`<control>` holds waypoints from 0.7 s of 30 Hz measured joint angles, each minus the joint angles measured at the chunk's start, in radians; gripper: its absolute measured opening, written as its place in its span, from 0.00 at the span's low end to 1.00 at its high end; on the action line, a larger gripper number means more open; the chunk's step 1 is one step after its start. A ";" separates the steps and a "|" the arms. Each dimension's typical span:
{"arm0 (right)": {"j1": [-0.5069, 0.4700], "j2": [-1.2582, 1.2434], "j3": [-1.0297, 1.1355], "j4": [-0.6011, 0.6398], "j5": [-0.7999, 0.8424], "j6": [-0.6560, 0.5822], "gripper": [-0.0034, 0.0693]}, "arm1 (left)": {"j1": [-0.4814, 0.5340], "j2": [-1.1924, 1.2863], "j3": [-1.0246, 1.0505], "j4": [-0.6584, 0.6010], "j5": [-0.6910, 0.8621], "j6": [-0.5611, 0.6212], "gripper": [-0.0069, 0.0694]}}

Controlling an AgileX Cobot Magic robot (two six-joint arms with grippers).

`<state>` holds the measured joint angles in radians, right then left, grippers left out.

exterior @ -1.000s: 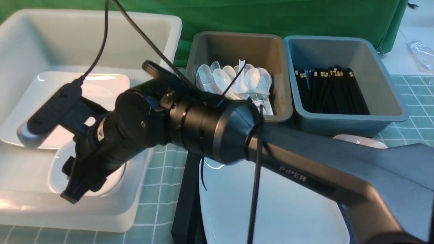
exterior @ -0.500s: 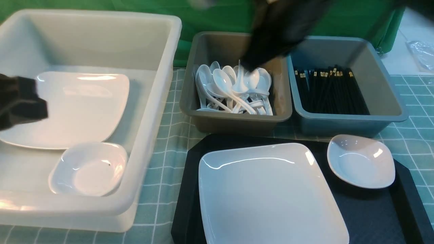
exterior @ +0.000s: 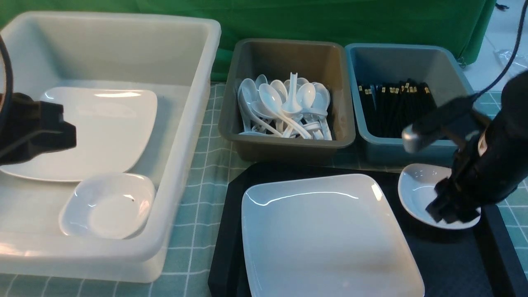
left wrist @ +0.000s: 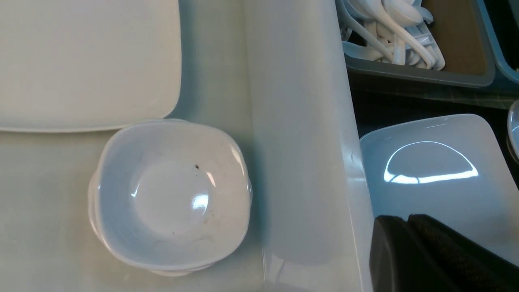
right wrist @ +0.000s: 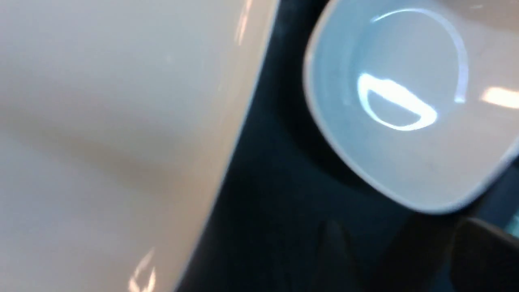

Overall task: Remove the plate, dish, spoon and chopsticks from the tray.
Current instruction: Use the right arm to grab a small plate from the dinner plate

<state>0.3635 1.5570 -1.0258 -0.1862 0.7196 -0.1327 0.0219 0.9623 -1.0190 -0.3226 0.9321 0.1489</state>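
The black tray (exterior: 231,231) holds the large white square plate (exterior: 330,235) and, at its far right corner, a small white dish (exterior: 416,187). My right gripper (exterior: 449,210) hangs low over that dish's near right side. Its dark fingers (right wrist: 486,251) stand apart and open, with nothing between them. The right wrist view shows the dish (right wrist: 397,101), the plate (right wrist: 113,121) and the tray (right wrist: 275,202), all blurred. My left gripper (left wrist: 407,221) is shut and empty, above the white tub's wall (left wrist: 300,142). White spoons (exterior: 288,107) lie in the grey tub, black chopsticks (exterior: 400,109) in the blue tub.
The big white tub (exterior: 198,95) on the left holds another square plate (exterior: 99,128) and a small dish (exterior: 107,206). My left arm (exterior: 37,132) sits at the left edge over it. Behind the tray stand the grey tub (exterior: 288,150) and the blue tub (exterior: 478,107).
My right arm, stretched across to the white tub a second ago, has swung back past the far tubs and come down over the dish on the tray. My left arm moved slightly right.
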 joint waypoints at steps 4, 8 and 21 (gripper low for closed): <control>0.000 0.063 0.091 -0.002 -0.202 -0.008 0.76 | 0.000 0.000 0.000 0.011 0.000 0.000 0.11; 0.000 0.121 0.102 -0.004 -0.295 -0.009 0.69 | 0.000 0.000 0.000 0.014 0.000 0.000 0.11; -0.001 0.181 0.090 -0.078 -0.356 0.004 0.28 | 0.000 0.000 0.000 0.014 0.000 0.000 0.11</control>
<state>0.3627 1.7380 -0.9356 -0.2646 0.3638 -0.1283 0.0219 0.9623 -1.0190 -0.3089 0.9318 0.1489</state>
